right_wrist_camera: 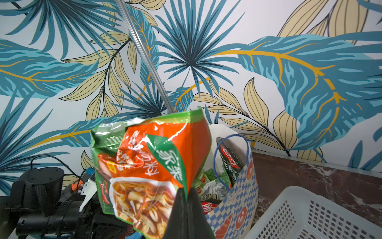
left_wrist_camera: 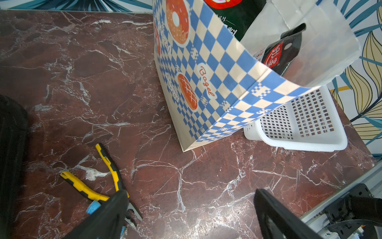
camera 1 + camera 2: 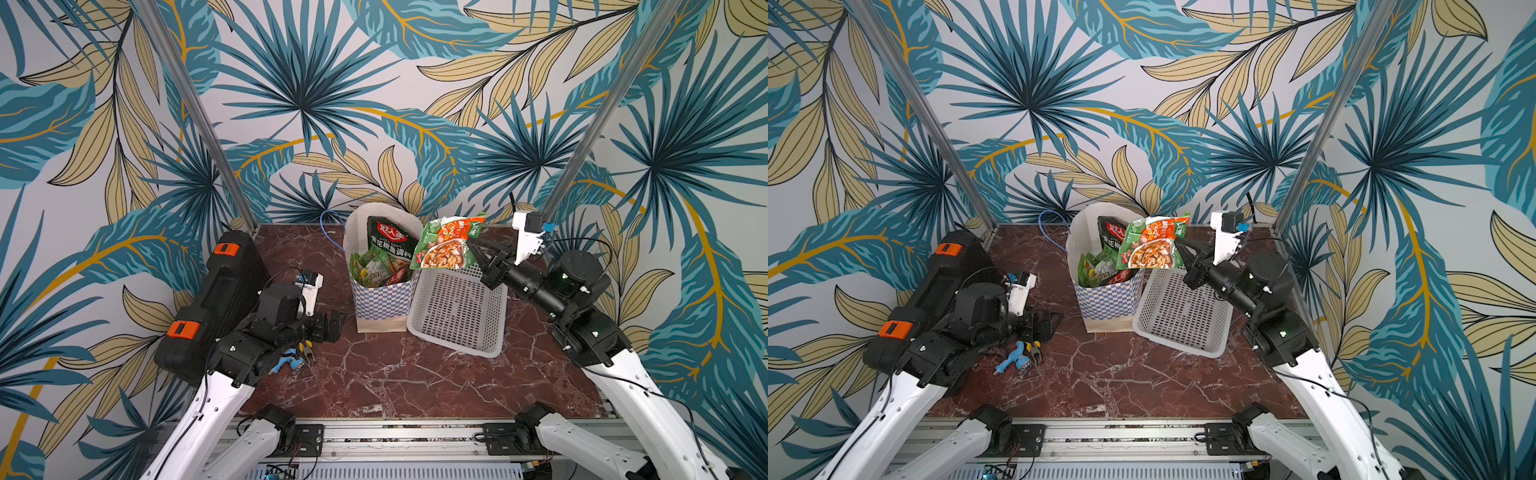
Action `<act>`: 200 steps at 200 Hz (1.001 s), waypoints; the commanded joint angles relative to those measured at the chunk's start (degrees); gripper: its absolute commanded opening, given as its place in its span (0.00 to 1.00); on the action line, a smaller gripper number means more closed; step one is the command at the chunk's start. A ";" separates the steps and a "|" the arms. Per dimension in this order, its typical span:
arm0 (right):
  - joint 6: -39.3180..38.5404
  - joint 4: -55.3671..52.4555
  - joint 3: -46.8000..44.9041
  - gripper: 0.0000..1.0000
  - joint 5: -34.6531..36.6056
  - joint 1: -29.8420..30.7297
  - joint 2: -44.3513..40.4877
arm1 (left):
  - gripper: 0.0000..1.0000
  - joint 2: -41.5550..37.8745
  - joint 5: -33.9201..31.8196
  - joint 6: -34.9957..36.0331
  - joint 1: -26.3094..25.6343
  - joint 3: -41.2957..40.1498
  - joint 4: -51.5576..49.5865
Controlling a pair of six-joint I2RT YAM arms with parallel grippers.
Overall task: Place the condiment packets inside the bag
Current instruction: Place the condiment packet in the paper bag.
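Right gripper (image 1: 187, 195) pinching green packet (image 1: 144, 165), checkered bag (image 2: 206, 68) lettered "Bagel"

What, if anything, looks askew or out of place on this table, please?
The bag has a splayed, bent mouth, its rim bulging toward the white basket beside it. Yellow-handled pliers, unrelated to packing, lie on the table by the left gripper. Nothing looks spilled.

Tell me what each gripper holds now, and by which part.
The right gripper is shut on a green condiment packet, pinching it by one edge. The left gripper is open and holds nothing.
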 commanded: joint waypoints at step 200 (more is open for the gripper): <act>-18.26 -24.07 39.24 0.00 47.17 19.72 45.40 | 1.00 -1.46 0.39 0.34 -0.17 -1.64 1.31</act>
